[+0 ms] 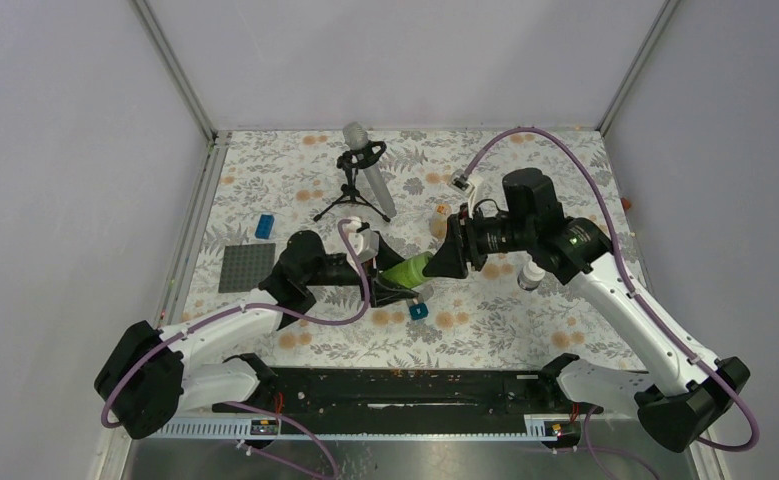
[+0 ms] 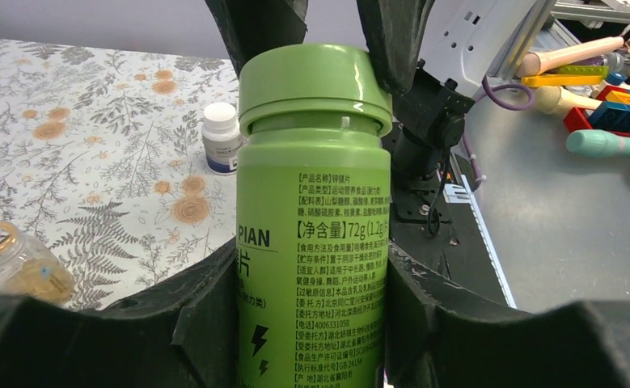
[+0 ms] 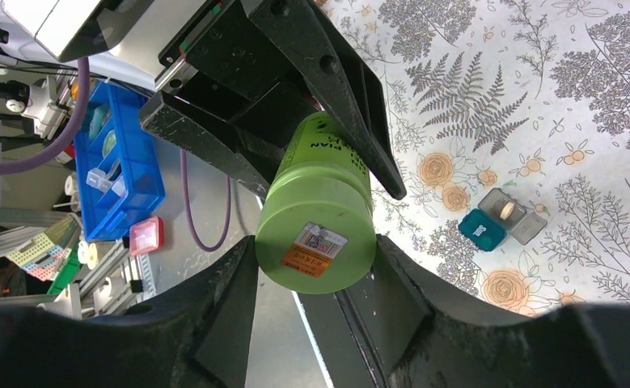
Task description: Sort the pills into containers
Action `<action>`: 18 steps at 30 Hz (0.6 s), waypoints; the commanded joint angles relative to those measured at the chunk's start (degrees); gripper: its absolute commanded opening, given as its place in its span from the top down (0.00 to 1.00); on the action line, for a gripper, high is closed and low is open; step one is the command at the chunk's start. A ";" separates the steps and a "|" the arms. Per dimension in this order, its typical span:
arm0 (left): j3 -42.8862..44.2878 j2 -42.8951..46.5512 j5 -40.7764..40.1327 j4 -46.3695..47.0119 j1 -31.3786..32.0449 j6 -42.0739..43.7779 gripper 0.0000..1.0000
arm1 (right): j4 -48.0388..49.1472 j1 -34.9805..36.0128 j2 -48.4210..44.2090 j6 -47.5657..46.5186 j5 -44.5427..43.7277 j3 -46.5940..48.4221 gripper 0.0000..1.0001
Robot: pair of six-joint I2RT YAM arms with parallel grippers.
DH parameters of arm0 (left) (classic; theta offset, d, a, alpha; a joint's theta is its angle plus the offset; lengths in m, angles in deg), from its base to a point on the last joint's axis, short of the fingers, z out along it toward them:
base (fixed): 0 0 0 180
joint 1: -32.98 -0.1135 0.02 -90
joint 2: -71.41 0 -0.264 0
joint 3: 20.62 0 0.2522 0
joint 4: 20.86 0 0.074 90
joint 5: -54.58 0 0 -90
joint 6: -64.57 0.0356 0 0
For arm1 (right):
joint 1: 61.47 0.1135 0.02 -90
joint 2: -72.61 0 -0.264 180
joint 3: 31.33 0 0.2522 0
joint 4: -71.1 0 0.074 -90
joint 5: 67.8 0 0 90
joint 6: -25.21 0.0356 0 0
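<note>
Green pill bottle held clear of the floral table, lying almost level between two arms near the middle of the cloth. Clamped round the labelled body by the left gripper, jaws pressed to both sides, apparently to stop any turning. Pinched at the other end by the right gripper, fingers closed on either side of the lid, stickered top facing that wrist camera. Judged to be the unscrewing step: one grip as anchor, the other placed to twist. No gap visible between lid and neck, so probably not yet open. Waiting on the cloth just nearer the arm bases, a teal pill box with compartments open and one pale tablet inside, presumably the destination. Standing apart, a small white bottle and a clear jar of amber contents, both untouched. Further back, a microphone on a tripod; off to the left, a grey baseplate and a blue block. Risk worth noting: a slipping twist, or pills spilling from a level bottle once uncapped.
</note>
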 commanded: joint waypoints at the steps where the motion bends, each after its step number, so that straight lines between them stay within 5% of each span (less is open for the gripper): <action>1: 5.49 1.34 2.65 6.59 0.45 0.57 1.00 | -1.58 2.44 1.26 -1.93 1.22 0.91 0.72; 11: 7.52 0.03 4.08 8.66 0.40 -4.28 1.00 | -1.09 3.89 0.69 -4.31 -2.43 -0.61 0.73; 18: 3.16 -1.07 -3.79 24.32 0.37 -13.06 1.00 | 7.43 3.92 -2.13 1.83 -4.80 -5.23 0.76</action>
